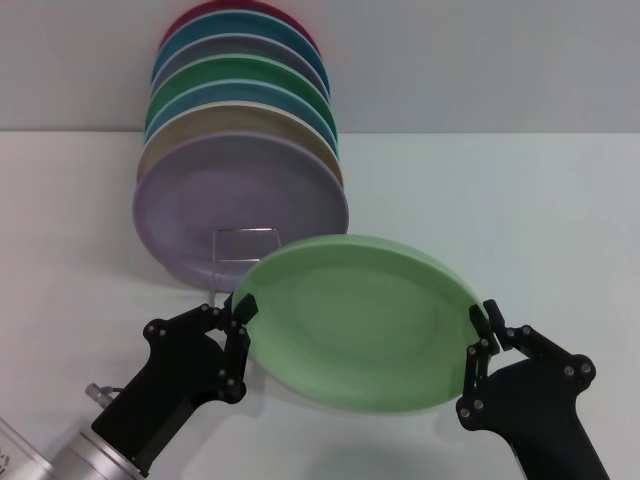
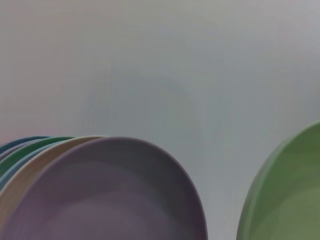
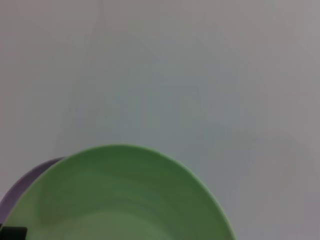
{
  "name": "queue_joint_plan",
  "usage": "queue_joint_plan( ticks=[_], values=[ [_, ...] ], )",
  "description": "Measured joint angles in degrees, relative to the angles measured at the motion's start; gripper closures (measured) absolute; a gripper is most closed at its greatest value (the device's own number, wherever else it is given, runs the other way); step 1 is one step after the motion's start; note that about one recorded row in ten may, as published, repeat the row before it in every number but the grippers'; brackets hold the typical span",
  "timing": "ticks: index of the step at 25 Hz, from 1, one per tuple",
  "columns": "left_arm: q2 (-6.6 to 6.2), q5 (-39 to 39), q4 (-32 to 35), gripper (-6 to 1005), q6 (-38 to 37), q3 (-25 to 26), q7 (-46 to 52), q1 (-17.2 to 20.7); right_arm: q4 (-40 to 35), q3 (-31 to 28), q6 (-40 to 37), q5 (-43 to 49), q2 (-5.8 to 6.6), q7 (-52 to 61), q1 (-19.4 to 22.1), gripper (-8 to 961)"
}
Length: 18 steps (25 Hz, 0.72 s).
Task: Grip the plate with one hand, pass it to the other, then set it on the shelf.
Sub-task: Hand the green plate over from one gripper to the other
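Observation:
The pale mint-green plate hangs tilted above the table, in front of the shelf, a thin silver wire rack whose front loop shows just behind the plate's far left rim. My left gripper is shut on the plate's left rim, and my right gripper is shut on its right rim. Part of the plate shows in the left wrist view beside the lilac plate. The right wrist view is filled low down by the plate.
Several coloured plates stand on edge in the rack, the lilac plate at the front, then beige, blue, emerald green and others behind. The white table stretches to the right of the rack, and a pale wall rises behind.

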State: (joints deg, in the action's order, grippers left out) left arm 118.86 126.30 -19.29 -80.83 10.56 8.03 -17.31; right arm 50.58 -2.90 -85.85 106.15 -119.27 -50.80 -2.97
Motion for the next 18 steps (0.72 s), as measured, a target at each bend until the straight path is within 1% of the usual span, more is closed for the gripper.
queue_joint_plan(
  ticks=[5, 14, 18],
  values=[
    [-0.05, -0.2, 0.1, 961, 0.0, 1.0, -0.1, 0.3, -0.7, 0.6, 0.0, 0.1, 0.02, 0.2, -0.9, 916],
    [-0.03, -0.2, 0.1, 964, 0.3, 1.8, -0.5, 0.5, -1.1, 2.1, -0.5, 0.3, 0.04, 0.4, -2.3, 760],
    [-0.04, -0.2, 0.1, 965, -1.1, 2.9, -0.3, 1.3, -1.1, 2.5, -2.1, 2.6, 0.10, 0.8, -2.3, 677]
  ],
)
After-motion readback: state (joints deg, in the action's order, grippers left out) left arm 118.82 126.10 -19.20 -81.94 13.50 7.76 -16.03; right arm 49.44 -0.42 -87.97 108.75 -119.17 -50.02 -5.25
